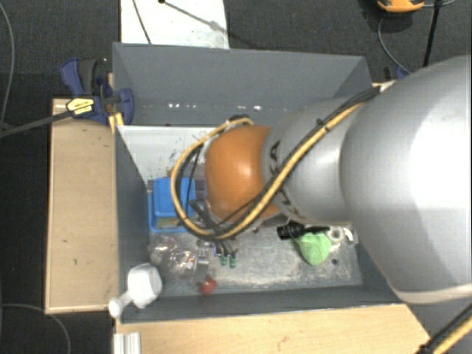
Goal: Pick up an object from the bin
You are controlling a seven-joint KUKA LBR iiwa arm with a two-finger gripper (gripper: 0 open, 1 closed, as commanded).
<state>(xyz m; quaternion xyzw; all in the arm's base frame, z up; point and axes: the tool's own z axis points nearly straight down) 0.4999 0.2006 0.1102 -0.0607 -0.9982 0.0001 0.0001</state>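
My gripper (223, 254) pokes out as a small dark part beneath the orange wrist cover, low in the middle of the bin. Just left of it lies a crumpled clear plastic thing (174, 256). A small red piece (208, 286) sits on the bin floor right below the gripper. A flat blue box (164, 202) lies up and to the left, partly under the cables. To the right lies a green soft thing (315, 248) with a black end.
A white bottle-like thing (143, 285) rests in the bin's front left corner. A small white piece (344, 234) lies beside the green thing. The arm and its orange cover hide the bin's middle and right. The bin's walls stand close on all sides.
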